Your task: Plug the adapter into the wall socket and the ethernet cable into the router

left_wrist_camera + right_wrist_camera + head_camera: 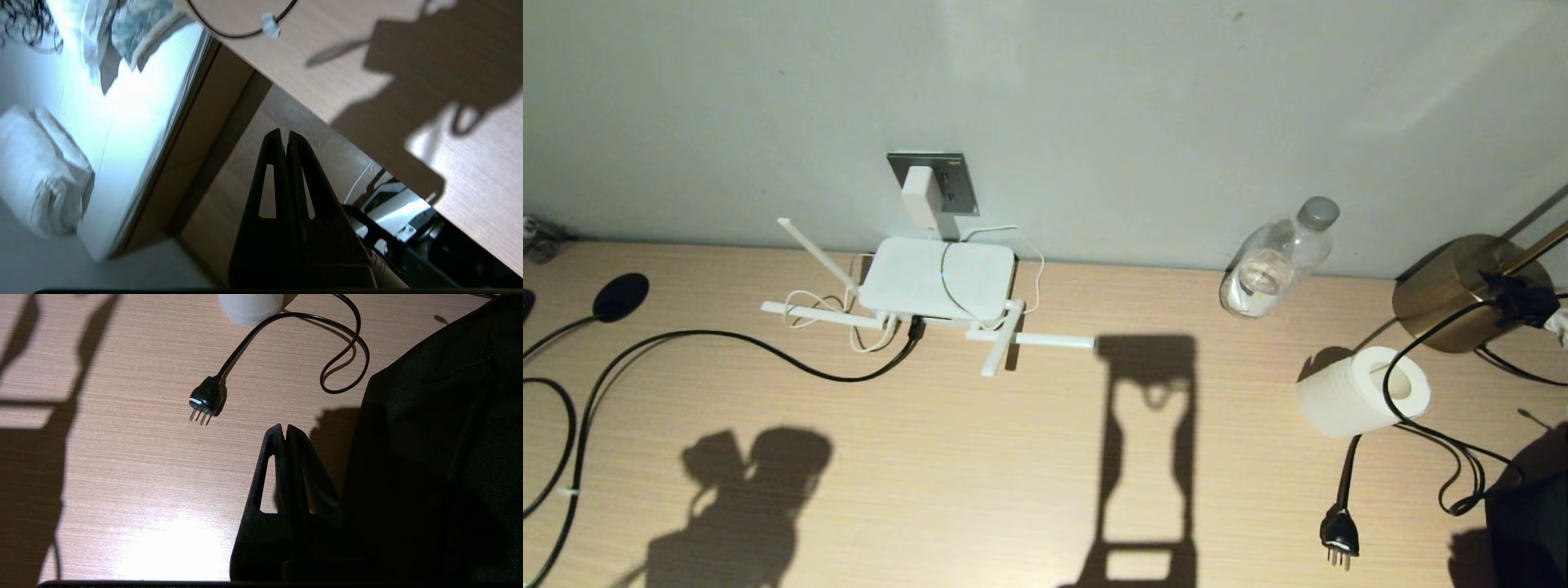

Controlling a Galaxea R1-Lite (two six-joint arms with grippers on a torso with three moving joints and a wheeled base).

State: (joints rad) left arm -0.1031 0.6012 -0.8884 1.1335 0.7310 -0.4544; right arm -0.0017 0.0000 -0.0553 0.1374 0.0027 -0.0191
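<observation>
- The adapter [922, 196] sits plugged into the socket [934, 181] on the wall, its thin white cord looping down behind the router [938, 278].
- The router lies flat on the worktop [1013, 457] right below the socket, its antennas splayed out low along the front and left.
- The ethernet cable [768, 347] snakes in from the left across the worktop and ends at the router's front edge, beside the white cord; the connector itself is too small to make out.
- Left gripper [285, 136]: jaws clenched on nothing, hanging off the worktop's edge with a bed [61, 155] beyond it.
- Right gripper [283, 430]: jaws pressed together, empty, low over the worktop near a black three-pin plug [206, 399] and a black bag [441, 457].
- Over on the right stand a water bottle [1278, 257], a paper roll [1364, 390] and a brass lamp base [1450, 290].
</observation>
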